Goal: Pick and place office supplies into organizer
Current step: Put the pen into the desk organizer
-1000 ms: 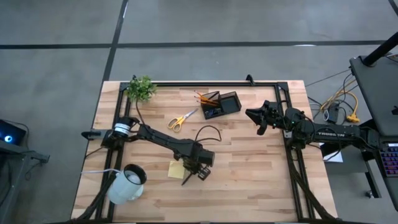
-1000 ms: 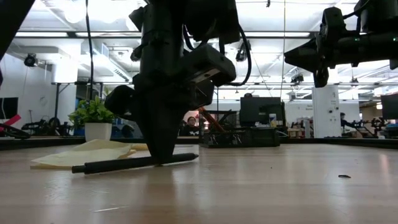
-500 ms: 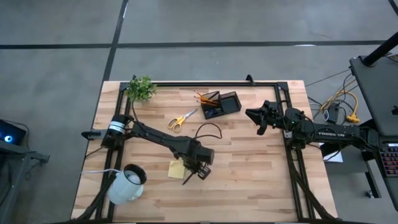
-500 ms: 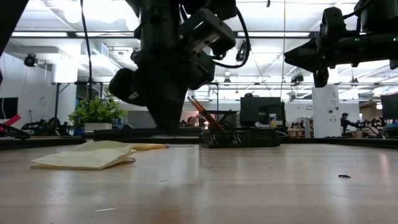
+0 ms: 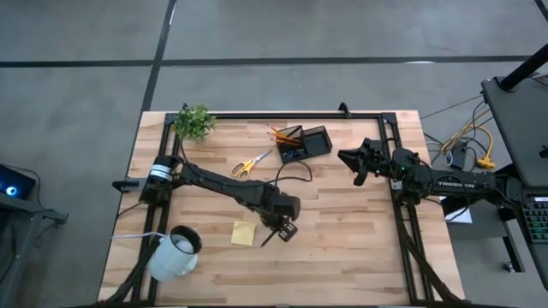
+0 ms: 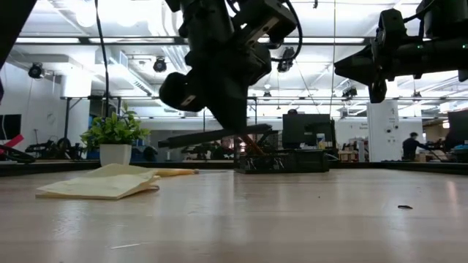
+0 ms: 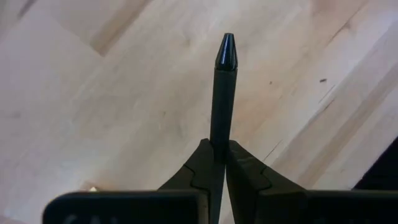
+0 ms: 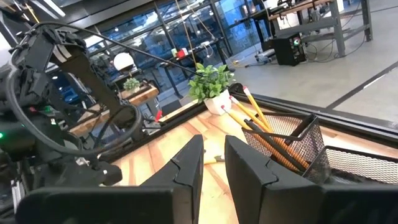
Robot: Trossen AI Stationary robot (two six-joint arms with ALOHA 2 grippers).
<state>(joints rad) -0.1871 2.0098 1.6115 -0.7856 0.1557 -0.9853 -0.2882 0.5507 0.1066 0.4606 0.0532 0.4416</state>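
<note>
My left gripper (image 5: pixel 282 229) hangs over the table's middle, shut on a dark pen (image 6: pixel 212 136) that is clear of the wood. The pen's pointed end (image 7: pixel 226 46) sticks out past the fingers. A yellow sticky-note pad (image 5: pixel 243 233) lies flat just left of the gripper. Yellow-handled scissors (image 5: pixel 251 162) lie flat farther back. The black organizer (image 5: pixel 304 144) stands at the far middle, with orange pencils (image 5: pixel 281 134) leaning in one compartment. My right gripper (image 5: pixel 344 156) waits raised at the right, narrowly open, with nothing between its fingers. My left gripper pinches the pen's shaft (image 7: pixel 219 140) between its two fingers, some way back from the pointed end. The fingers come steeply from above and lie across the pen. The pen is lifted clear of the table and lies nearly level, one end a little higher.
A white mug (image 5: pixel 175 252) lies at the near left corner and a small green plant (image 5: pixel 195 121) stands at the far left. A black frame rail (image 5: pixel 282 115) runs along the far edge. Bare wood lies between the left gripper and the organizer.
My left gripper has risen with the pen and gone a little toward the table's right edge, turning slightly. The pen, which lay on the table beside the sticky-note pad a second ago, is now lifted clear. The right arm has kept still.
</note>
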